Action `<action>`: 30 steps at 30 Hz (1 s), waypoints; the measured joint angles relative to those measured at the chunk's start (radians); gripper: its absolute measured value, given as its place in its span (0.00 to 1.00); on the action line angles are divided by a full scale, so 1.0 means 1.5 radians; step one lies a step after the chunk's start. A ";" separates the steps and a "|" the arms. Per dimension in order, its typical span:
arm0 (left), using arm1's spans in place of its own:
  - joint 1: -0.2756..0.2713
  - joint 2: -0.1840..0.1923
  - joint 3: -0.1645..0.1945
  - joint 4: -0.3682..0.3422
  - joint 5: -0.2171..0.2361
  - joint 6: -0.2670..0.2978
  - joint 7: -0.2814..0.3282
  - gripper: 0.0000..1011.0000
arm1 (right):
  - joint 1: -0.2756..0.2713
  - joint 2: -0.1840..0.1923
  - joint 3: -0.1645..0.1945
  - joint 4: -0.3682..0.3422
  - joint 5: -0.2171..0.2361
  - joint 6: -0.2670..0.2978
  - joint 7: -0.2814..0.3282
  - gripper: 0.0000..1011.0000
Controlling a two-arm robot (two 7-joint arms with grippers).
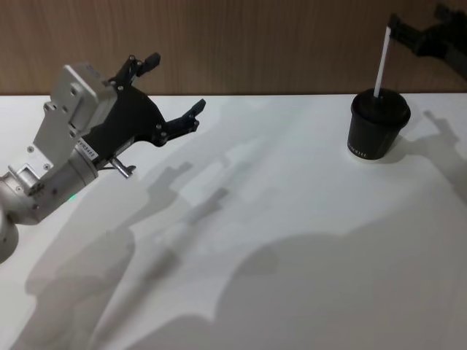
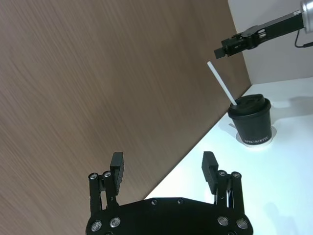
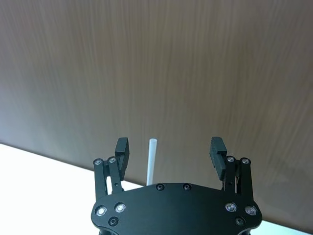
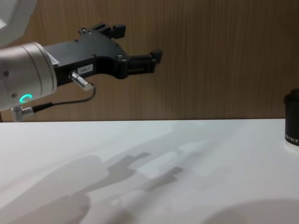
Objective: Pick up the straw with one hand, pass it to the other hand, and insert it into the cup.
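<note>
The left pincer (image 1: 175, 91) hung in the air over the left side of the white worktop (image 1: 277, 240), well above its surface, on a silver-grey wrist (image 4: 23, 79) with a green ring light and a thin cable looping beneath it. Its two black fingers were spread wide apart and held nothing; from the chest camera they pointed across toward the right, level with the wood-panelled wall (image 4: 210, 60) behind. The right pincer (image 1: 406, 33) was at the far right, raised above the cup (image 1: 377, 126), its dark frame reaching in from the upper right corner of the head view. Its own wrist camera showed its fingers (image 3: 122, 149) spread open, with the top of the straw (image 3: 151, 161) standing between them and touching neither. In the left wrist view the right pincer's tip sat just above the straw's upper end, apart from it. The worktop was plain white, crossed by soft grey shadows of the arms, and met the brown wood-grain wall along its far edge. The dark cup stood upright on the worktop near that far edge, on the right, with a dark lid and small white lettering low on its side. The white straw stood in the lid, leaning slightly, most of its length rising above the cup.
</note>
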State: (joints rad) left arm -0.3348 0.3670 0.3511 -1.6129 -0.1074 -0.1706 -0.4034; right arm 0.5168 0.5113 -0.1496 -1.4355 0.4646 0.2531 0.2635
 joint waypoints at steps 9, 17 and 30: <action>-0.023 -0.031 0.010 0.031 0.005 0.012 0.013 0.99 | -0.038 0.003 0.011 -0.028 -0.029 -0.047 -0.025 0.99; -0.054 -0.065 0.017 0.075 0.012 0.023 0.029 0.99 | -0.072 0.004 0.016 -0.051 -0.046 -0.086 -0.032 0.99; -0.088 -0.096 0.023 0.132 0.039 -0.007 0.048 0.99 | -0.105 -0.004 0.017 -0.068 -0.040 -0.115 0.000 0.99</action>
State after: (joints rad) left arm -0.4663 0.2226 0.3857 -1.4146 -0.0490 -0.1816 -0.3313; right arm 0.3593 0.5051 -0.1240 -1.5381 0.4053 0.0811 0.2628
